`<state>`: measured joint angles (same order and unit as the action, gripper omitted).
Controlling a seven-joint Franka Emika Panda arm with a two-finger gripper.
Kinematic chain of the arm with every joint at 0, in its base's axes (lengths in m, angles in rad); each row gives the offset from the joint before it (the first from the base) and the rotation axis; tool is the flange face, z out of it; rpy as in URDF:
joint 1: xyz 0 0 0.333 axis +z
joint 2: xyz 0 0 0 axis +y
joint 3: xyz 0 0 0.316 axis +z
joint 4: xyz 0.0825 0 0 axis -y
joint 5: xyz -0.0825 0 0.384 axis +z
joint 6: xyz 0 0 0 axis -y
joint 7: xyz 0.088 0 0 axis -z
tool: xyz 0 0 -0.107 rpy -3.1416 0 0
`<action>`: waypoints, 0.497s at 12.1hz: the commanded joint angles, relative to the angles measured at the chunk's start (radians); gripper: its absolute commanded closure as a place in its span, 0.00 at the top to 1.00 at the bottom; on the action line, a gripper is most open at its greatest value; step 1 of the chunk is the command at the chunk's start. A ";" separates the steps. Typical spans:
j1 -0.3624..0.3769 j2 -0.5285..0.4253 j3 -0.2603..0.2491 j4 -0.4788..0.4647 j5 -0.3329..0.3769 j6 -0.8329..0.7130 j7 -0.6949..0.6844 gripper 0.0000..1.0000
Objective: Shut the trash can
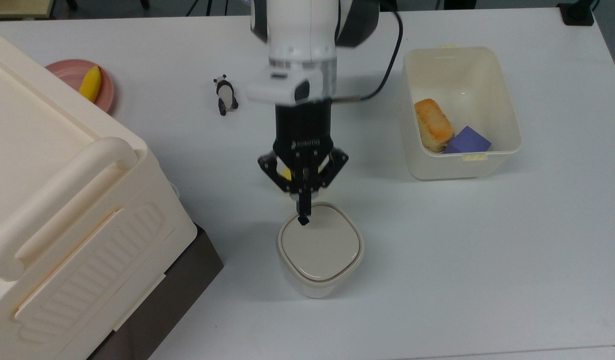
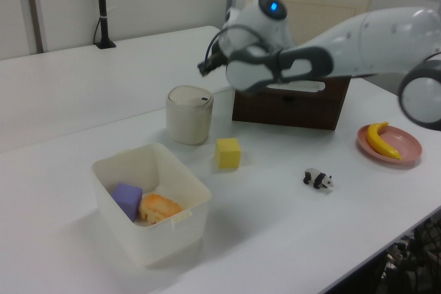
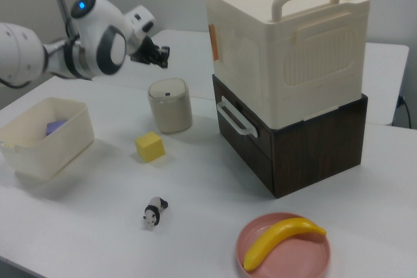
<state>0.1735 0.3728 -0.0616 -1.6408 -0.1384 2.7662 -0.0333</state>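
Trash can first: you'll find it standing upright on the white table, near the middle of the top view, with its beige lid lying flat and flush inside the rim. The small black button sits on the lid, plain in the right view. In the left view the bin stands just behind the yellow cube, the two apart.

Look above the bin for the gripper. Its two black fingers are close together with a small gap between them and nothing in their grasp. In the left and right views the tips hang in the air clear of the lid, above the bin.

On the top view's right you have the open cream tub, holding a browned bread piece and a purple block side by side. On the top view's left a large cream box with a bar handle rests on a dark brown case. Beyond it a pink plate carries a banana. A little panda figure lies on the table between the plate and the arm, well apart from the bin
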 commanded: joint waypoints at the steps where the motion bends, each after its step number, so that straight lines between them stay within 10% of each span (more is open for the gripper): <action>1: 0.008 -0.232 -0.003 -0.057 -0.001 -0.469 0.033 0.82; 2: 0.008 -0.262 -0.003 -0.054 -0.001 -0.610 0.020 1.00; 6: 0.001 -0.345 -0.012 -0.021 -0.003 -1.055 0.087 1.00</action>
<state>0.1735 0.0852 -0.0613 -1.6485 -0.1385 1.8978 -0.0114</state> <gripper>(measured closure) 0.203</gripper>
